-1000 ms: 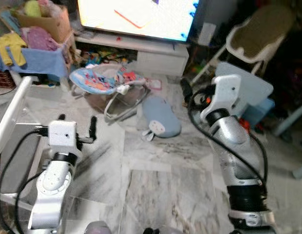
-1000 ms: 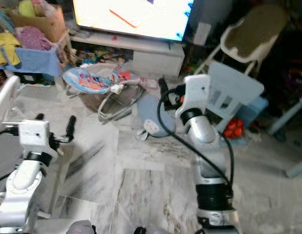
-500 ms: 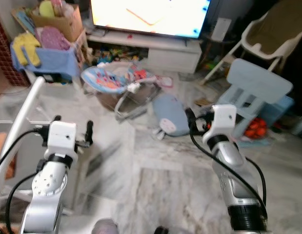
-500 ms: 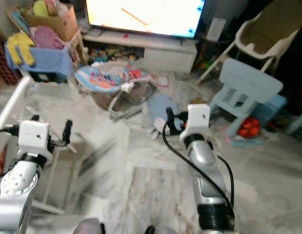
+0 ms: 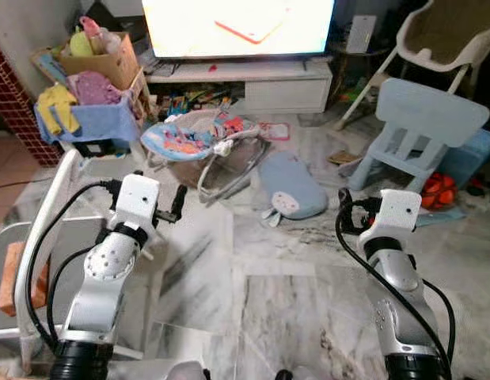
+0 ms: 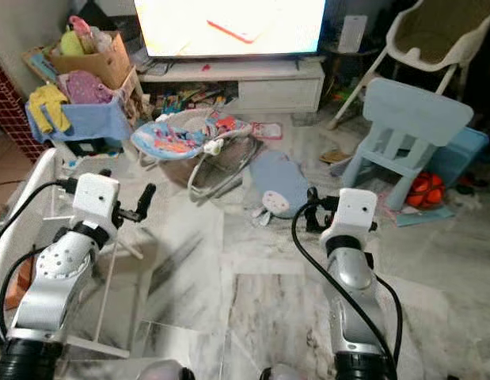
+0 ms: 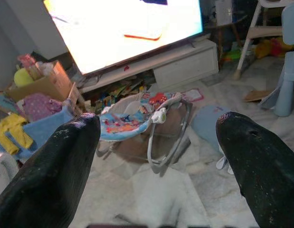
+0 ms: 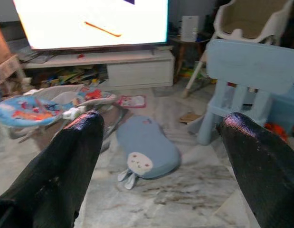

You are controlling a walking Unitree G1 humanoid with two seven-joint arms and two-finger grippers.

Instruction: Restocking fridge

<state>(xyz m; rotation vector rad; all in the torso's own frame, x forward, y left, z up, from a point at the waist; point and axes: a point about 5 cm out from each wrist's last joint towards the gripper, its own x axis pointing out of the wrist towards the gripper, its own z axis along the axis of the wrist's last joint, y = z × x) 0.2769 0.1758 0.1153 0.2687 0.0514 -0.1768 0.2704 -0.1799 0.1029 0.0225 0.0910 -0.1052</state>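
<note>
I am in a living room with a marble floor. Both arms are held out in front of me. My left gripper is open with nothing between its fingers, and points toward a baby bouncer and the television. My right gripper is also open and empty, and looks over a blue bunny-faced cushion on the floor. In the head views, the left gripper's finger sticks out beside its white wrist. The right gripper sits low on the right.
A baby bouncer and a blue cushion lie on the floor ahead. A light-blue child's chair and a white high chair stand to the right. Toy boxes are at the far left, and a white frame is near my left arm.
The whole view has shifted as the camera moved, and the room now sits a little further to the right. My right arm has dropped lower in the picture. Both grippers stay open and empty.
</note>
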